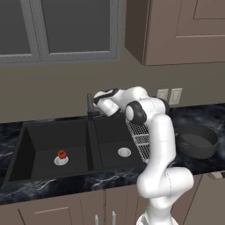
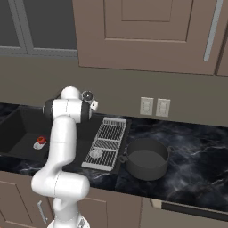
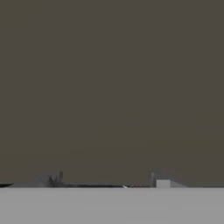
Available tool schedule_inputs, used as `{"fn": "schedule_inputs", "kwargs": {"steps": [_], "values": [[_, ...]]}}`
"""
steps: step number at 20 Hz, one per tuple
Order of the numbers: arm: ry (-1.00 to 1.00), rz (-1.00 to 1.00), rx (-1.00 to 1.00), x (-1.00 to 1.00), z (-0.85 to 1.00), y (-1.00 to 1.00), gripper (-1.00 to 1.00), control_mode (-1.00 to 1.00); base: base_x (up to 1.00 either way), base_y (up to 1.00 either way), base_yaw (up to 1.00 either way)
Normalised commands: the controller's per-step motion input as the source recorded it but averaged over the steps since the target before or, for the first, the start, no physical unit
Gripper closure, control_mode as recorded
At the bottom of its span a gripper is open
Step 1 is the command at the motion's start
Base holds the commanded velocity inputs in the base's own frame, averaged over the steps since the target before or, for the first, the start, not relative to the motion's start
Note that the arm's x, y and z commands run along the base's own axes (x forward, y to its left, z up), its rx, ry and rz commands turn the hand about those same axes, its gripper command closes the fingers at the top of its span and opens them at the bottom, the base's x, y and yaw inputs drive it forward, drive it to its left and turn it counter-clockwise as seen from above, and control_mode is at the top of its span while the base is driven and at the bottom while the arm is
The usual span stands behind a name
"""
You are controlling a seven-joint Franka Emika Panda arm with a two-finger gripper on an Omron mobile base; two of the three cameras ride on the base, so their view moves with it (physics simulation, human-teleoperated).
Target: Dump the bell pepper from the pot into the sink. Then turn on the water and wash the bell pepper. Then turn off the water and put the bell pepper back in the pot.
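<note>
Here, hand (image 1: 96, 102) near faucet (image 1: 90, 109) above sink (image 1: 26, 132) divider, grip apparently indiscernible.

Dim, even, rendered light with soft shadows and no glare. The hand view is blurred and murky brown.

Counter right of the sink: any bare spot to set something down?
Bare black counter right of the pot, running to the wall outlets. Crowded: wire rack beside the pot; bell pepper on the left sink drain.

Taupe cabinets (image 2: 147, 33), seemingly marble counter (image 2: 200, 156)
</note>
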Motion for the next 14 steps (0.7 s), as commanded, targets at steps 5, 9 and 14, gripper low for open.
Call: {"fn": "schedule_inputs", "kwargs": {"steps": [5, 9, 14], "values": [[0.04, -0.04, 0.00, 0.00, -0.25, 0.00, 1.00, -1.00, 0.00, 0.00, 0.00], [0.03, -0.05, 0.00, 0.00, -0.21, -0.07, 1.00, -1.00, 0.00, 0.00, 0.00], [0.04, -0.05, 0.00, 0.00, -0.16, -0.26, 1.00, -1.00, 0.00, 0.00, 0.00]]}}
